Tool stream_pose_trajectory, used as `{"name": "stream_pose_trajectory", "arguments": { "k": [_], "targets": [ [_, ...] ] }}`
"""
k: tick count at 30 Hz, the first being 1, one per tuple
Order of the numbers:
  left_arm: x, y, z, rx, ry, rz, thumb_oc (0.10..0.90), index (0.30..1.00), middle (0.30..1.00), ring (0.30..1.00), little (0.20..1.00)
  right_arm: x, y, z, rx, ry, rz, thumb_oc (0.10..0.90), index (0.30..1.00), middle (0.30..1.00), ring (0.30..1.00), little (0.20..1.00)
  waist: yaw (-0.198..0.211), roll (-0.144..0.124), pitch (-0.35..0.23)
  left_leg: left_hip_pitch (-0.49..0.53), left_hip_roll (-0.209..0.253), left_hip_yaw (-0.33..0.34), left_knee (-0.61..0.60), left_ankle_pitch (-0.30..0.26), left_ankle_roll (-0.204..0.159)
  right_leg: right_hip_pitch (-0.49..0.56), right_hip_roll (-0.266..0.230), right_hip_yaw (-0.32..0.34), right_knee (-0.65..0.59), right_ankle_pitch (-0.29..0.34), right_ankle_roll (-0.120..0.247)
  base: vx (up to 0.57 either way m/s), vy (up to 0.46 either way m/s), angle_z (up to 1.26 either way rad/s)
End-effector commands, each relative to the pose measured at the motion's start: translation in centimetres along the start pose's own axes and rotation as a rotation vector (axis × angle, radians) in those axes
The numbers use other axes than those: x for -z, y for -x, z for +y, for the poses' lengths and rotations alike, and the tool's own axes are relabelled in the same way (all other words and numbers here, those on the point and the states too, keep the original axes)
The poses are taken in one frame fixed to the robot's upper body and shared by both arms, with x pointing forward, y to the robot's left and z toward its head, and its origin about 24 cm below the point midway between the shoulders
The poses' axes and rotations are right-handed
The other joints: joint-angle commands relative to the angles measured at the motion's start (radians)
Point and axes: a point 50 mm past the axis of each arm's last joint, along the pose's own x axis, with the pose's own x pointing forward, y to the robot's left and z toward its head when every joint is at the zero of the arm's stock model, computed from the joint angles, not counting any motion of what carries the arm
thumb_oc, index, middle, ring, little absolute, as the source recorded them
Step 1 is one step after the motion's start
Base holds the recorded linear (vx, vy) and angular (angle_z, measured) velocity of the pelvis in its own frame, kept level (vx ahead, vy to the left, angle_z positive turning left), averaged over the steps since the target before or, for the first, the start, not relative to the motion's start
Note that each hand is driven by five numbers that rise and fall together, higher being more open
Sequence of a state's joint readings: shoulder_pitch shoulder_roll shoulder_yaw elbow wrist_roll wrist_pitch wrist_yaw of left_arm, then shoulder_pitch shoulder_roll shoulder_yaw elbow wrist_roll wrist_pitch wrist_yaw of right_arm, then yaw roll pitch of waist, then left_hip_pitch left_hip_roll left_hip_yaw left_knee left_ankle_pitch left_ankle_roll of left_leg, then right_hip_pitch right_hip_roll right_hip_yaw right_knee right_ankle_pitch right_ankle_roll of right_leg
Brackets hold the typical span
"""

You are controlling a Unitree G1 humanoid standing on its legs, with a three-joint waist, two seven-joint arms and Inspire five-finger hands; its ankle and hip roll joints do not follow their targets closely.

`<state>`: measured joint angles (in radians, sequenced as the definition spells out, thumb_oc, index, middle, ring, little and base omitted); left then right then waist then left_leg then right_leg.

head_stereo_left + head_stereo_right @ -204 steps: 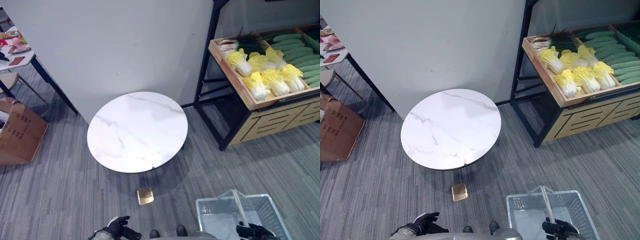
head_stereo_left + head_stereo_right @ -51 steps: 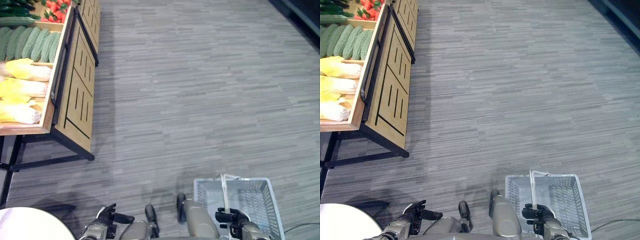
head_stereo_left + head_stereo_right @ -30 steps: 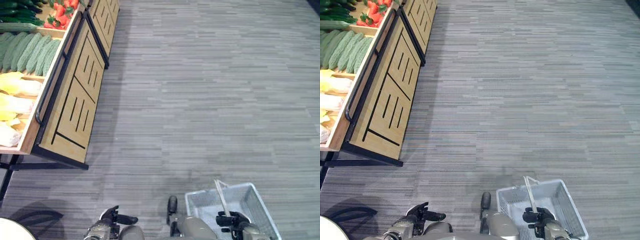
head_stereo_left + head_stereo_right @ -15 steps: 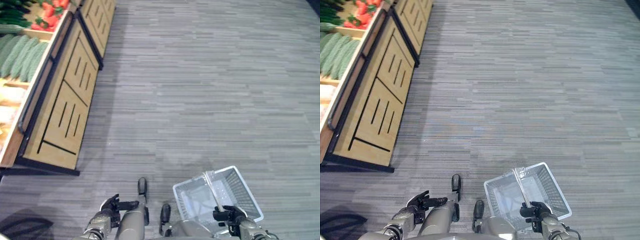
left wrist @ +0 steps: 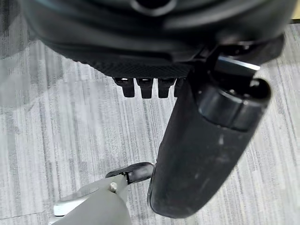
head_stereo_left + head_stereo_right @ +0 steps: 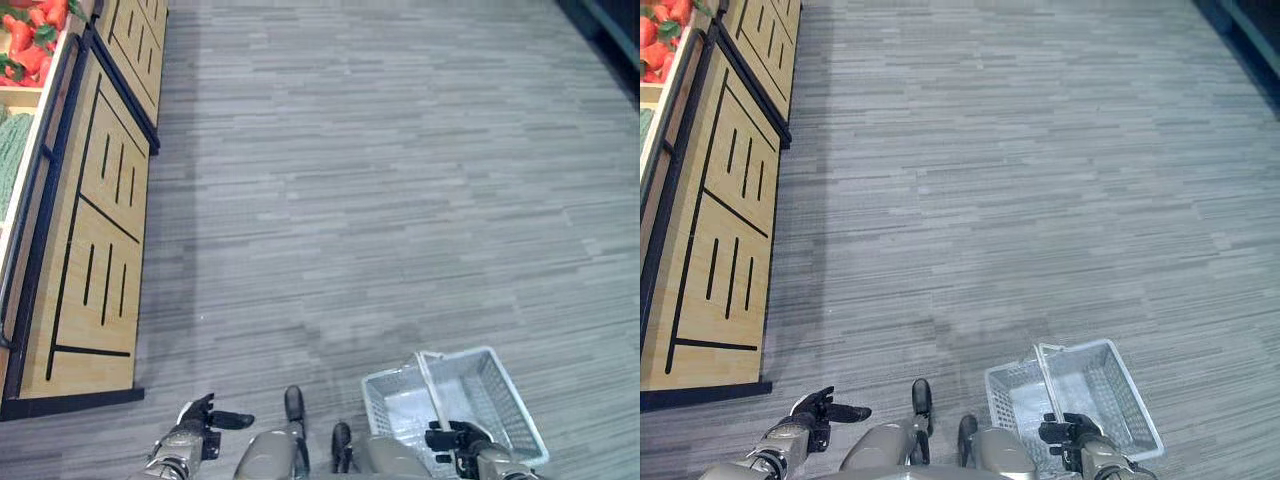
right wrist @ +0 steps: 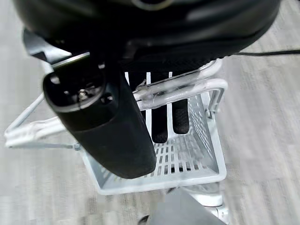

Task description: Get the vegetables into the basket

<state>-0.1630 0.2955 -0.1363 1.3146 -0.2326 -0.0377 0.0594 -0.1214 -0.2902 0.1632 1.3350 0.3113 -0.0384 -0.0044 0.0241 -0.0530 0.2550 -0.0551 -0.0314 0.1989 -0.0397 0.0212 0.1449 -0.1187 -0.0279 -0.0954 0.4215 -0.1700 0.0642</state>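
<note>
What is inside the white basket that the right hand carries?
The basket looks empty: its mesh floor and walls show bare, no vegetables. The right hand, curled round the handle, covers a small part of the near floor, so that part stays unseen.

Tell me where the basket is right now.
The basket hangs by its handle from the right hand, low on the robot's right in both eye views, above the grey floor. The wooden vegetable stand lies far left.
</note>
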Motion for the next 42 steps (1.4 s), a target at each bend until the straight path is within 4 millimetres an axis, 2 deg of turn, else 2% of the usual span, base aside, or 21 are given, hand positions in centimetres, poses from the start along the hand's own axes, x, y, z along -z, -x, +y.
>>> {"name": "stream_pose_trajectory", "arguments": {
  "k": [1,4,9,13,15,17,19,22,24,26,28,29,30,32,33,35,36,37,40,42],
  "targets": [
    [2.3,0.4,1.1,-0.032,-0.021,0.055,0.900,1.000,1.000,1.000,1.000,2.1,0.4,-0.7,0.012,-0.001,0.045,0.400,0.300,0.300,0.300,0.300,0.001,-0.002,-0.013,-0.010,-0.021,-0.032,0.095,-0.124,-0.044,-0.019,-0.068,0.035,-0.105,0.202,0.052,0.09,0.094,0.06],
    [2.5,0.4,1.3,-0.043,-0.019,0.059,0.900,1.000,1.000,1.000,1.000,2.4,0.4,-1.0,0.025,-0.021,0.051,0.400,0.300,0.300,0.300,0.300,0.002,0.012,-0.014,0.007,-0.012,-0.029,0.074,-0.115,-0.051,-0.039,-0.071,0.025,-0.210,0.229,0.054,0.08,0.040,0.27],
    [2.4,0.4,1.3,-0.059,0.031,0.056,0.900,1.000,1.000,1.000,1.000,2.2,0.4,-0.9,0.035,-0.041,0.042,0.400,0.300,0.300,0.300,0.300,0.003,0.012,0.004,0.036,-0.018,-0.031,0.081,-0.130,-0.059,-0.084,-0.068,0.082,-0.413,0.295,0.079,0.11,-0.034,0.16],
    [2.4,0.4,1.0,-0.066,0.102,0.049,0.900,1.000,1.000,1.000,1.000,2.3,0.4,-0.5,0.025,-0.040,0.036,0.400,0.300,0.300,0.300,0.300,0.010,-0.002,0.006,0.075,-0.024,-0.031,0.081,-0.152,-0.068,-0.099,-0.061,0.026,-0.483,0.318,0.095,0.18,-0.121,0.10],
    [2.7,0.4,0.8,-0.063,0.123,0.060,0.900,1.000,1.000,1.000,1.000,2.4,0.4,-0.3,0.022,-0.033,0.040,0.400,0.300,0.300,0.300,0.300,0.010,-0.007,0.007,0.096,-0.024,-0.034,0.081,-0.164,-0.070,-0.104,-0.047,0.001,-0.469,0.318,0.095,0.27,-0.189,0.06],
    [2.7,0.4,0.6,-0.059,0.124,0.059,0.900,1.000,1.000,1.000,1.000,2.7,0.5,-0.4,0.021,-0.032,0.046,0.400,0.300,0.300,0.300,0.300,0.006,-0.005,0.002,0.120,-0.022,-0.064,0.082,-0.174,-0.078,-0.106,-0.030,0.037,-0.425,0.294,0.077,0.37,-0.238,0.06],
    [2.7,0.4,0.1,-0.043,0.110,0.062,0.900,1.000,1.000,1.000,1.000,2.9,0.5,-0.6,0.025,-0.030,0.053,0.400,0.300,0.300,0.300,0.300,-0.004,0.002,-0.014,0.149,0.001,-0.092,0.076,-0.177,-0.096,-0.097,-0.002,0.058,-0.394,0.266,0.051,0.39,-0.273,0.25],
    [3.0,0.5,-0.7,-0.028,0.122,0.077,0.900,1.000,1.000,1.000,1.000,3.3,0.6,-1.3,0.049,-0.035,0.067,0.400,0.300,0.300,0.300,0.300,-0.018,0.016,-0.028,0.162,0.032,-0.125,0.116,-0.168,-0.129,-0.081,0.010,0.015,-0.343,0.213,0.018,0.37,-0.271,0.31],
    [3.0,0.5,-1.1,-0.016,0.114,0.079,0.900,1.000,1.000,1.000,1.000,3.5,0.7,-1.7,0.060,-0.038,0.072,0.400,0.300,0.300,0.300,0.300,-0.028,0.020,-0.033,0.144,0.048,-0.137,0.154,-0.132,-0.158,-0.062,0.019,-0.003,-0.357,0.196,0.000,0.28,-0.248,0.54],
    [3.0,0.5,-1.1,-0.017,0.127,0.081,0.900,1.000,1.000,1.000,1.000,3.2,0.7,-1.9,0.056,-0.012,0.063,0.400,0.300,0.300,0.300,0.300,-0.023,0.017,-0.028,0.103,0.059,-0.144,0.267,-0.073,-0.188,-0.034,0.028,-0.018,-0.365,0.179,-0.022,0.25,-0.224,0.47],
    [2.7,0.4,-1.0,-0.017,0.128,0.072,0.900,1.000,1.000,1.000,1.000,2.8,0.6,-2.1,0.054,0.014,0.049,0.400,0.300,0.300,0.300,0.300,-0.016,0.007,-0.004,0.017,0.073,-0.143,0.443,-0.014,-0.207,-0.007,0.026,-0.036,-0.365,0.165,-0.048,0.12,-0.162,0.30],
    [2.7,0.4,-1.0,-0.017,0.128,0.072,0.900,1.000,1.000,1.000,1.000,2.8,0.6,-2.1,0.054,0.014,0.049,0.400,0.300,0.300,0.300,0.300,-0.019,0.009,-0.005,0.011,0.075,-0.146,0.451,-0.017,-0.207,-0.009,0.027,-0.039,-0.365,0.164,-0.049,0.10,-0.150,0.40],
    [2.4,0.4,-1.1,-0.012,0.116,0.065,0.900,1.000,1.000,1.000,1.000,2.6,0.6,-2.4,0.059,0.027,0.040,0.400,0.300,0.300,0.300,0.300,-0.018,-0.004,0.014,-0.027,0.082,-0.128,0.470,-0.022,-0.192,0.015,0.016,-0.061,-0.365,0.142,-0.056,0.10,-0.092,0.36],
    [2.0,0.3,-1.4,-0.001,0.106,0.054,0.900,1.000,1.000,1.000,1.000,2.7,0.7,-2.9,0.073,-0.003,0.042,0.400,0.300,0.300,0.300,0.300,-0.037,-0.010,0.014,-0.034,0.105,-0.034,0.306,-0.067,-0.170,0.036,-0.021,-0.104,-0.380,0.134,-0.042,0.12,-0.002,0.33],
    [1.9,0.3,-1.7,0.009,0.088,0.048,0.900,1.000,1.000,1.000,1.000,3.0,0.8,-3.2,0.087,-0.022,0.046,0.400,0.300,0.300,0.300,0.300,-0.049,0.000,0.009,-0.040,0.113,0.006,0.197,-0.075,-0.179,0.047,-0.036,-0.130,-0.382,0.124,-0.027,0.10,0.126,0.48],
    [1.7,0.3,-2.0,0.017,0.077,0.041,0.900,1.000,1.000,1.000,1.000,3.0,0.8,-3.4,0.095,-0.032,0.044,0.400,0.300,0.300,0.300,0.300,-0.053,0.006,0.002,-0.052,0.114,0.015,0.132,-0.049,-0.184,0.045,-0.045,-0.143,-0.379,0.123,-0.024,0.09,0.148,0.84],
    [1.7,0.3,-2.0,0.020,0.064,0.040,0.900,1.000,1.000,1.000,1.000,3.1,0.9,-3.5,0.101,-0.035,0.042,0.400,0.300,0.300,0.300,0.300,-0.059,0.021,-0.006,-0.078,0.120,0.028,0.055,0.019,-0.197,0.040,-0.055,-0.159,-0.361,0.108,-0.026,0.19,0.335,0.85],
    [1.8,0.3,-1.7,0.016,0.064,0.039,0.900,1.000,1.000,1.000,1.000,2.9,0.8,-3.2,0.093,-0.024,0.035,0.400,0.300,0.300,0.300,0.300,-0.053,0.022,-0.009,-0.073,0.110,-0.003,0.091,-0.007,-0.177,0.035,-0.067,-0.151,-0.317,0.090,-0.025,0.24,0.450,0.54],
    [1.8,0.3,-1.4,0.010,0.067,0.039,0.900,1.000,1.000,1.000,1.000,2.7,0.7,-2.6,0.075,-0.024,0.028,0.400,0.300,0.300,0.300,0.300,-0.053,0.016,-0.006,-0.061,0.096,0.005,0.094,-0.029,-0.164,0.027,-0.081,-0.129,-0.292,0.100,-0.015,0.14,0.300,-0.14],
    [2.0,0.3,-0.7,-0.001,0.036,0.045,0.900,1.000,1.000,1.000,1.000,3.0,0.7,-2.1,0.061,-0.029,0.038,0.400,0.300,0.300,0.300,0.300,-0.036,0.003,0.003,-0.057,0.073,0.025,0.116,-0.068,-0.132,0.032,-0.103,-0.102,-0.298,0.118,0.008,0.14,0.386,-0.05]
  ]
}}
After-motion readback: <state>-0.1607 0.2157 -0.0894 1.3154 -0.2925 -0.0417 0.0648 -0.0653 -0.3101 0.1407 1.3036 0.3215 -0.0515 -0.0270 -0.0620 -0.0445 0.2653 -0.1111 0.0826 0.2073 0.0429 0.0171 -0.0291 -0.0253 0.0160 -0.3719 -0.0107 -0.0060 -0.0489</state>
